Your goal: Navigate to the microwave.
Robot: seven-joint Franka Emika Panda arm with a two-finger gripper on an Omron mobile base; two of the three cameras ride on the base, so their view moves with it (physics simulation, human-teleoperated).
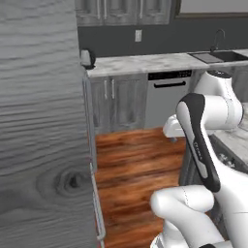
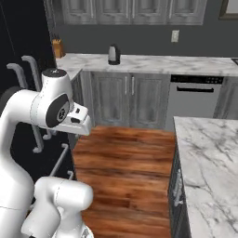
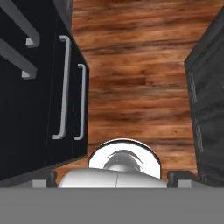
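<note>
The microwave is out of view. My gripper (image 3: 113,178) points down at the wooden floor (image 3: 140,78); its two dark fingertips (image 3: 51,178) stand wide apart at the bottom of the hand view, open, with nothing between them. The arm is folded close over the base, and its hand (image 2: 79,122) hangs above the floor in the aisle.
A tall grey wood-grain panel (image 1: 43,121) stands close on the left, next to a black unit with long silver handles (image 2: 21,79). A marble island counter (image 2: 209,158) borders the right. Ahead, the back counter carries a kettle (image 2: 114,54), with a dishwasher (image 2: 194,102) below and a sink (image 1: 220,56).
</note>
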